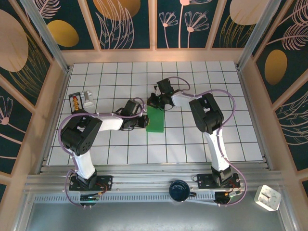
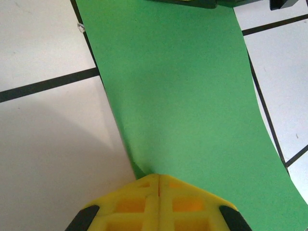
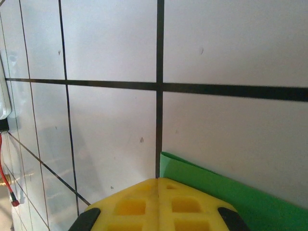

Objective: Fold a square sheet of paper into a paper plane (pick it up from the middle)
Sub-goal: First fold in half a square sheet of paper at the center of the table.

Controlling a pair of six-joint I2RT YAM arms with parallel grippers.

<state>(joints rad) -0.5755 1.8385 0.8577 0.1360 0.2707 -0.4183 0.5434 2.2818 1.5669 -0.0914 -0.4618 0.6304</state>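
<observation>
**Top view.** The green sheet of paper [image 1: 156,120] lies on the white tiled table [image 1: 192,144]. It looks like a narrow strip, longer than it is wide, with its long sides running away from the arm bases. The left gripper [image 1: 144,121] comes in from the side and meets the sheet at the middle of its left long edge. The right gripper [image 1: 154,104] is at the sheet's far short edge. From this height I cannot tell how either pair of jaws stands.

**Left wrist view.** The left gripper [image 2: 158,179] has its yellow fingers [image 2: 130,204] pressed together, with only a thin seam between them. The sheet of paper [image 2: 183,96] spreads away from the tips and also passes down the right side of the fingers. A shadow runs along the sheet's left edge on the table [image 2: 48,154]. I cannot tell whether the tips pinch the sheet or only rest on it.

**Right wrist view.** The right gripper [image 3: 159,182] is closed too, its yellow fingers [image 3: 192,207] meeting at a thin seam. A corner of the sheet of paper [image 3: 226,192] shows just to the right of the tips and reaches in beneath them, lying on the table [image 3: 216,48]. I cannot tell whether the tips grip the sheet.
</observation>
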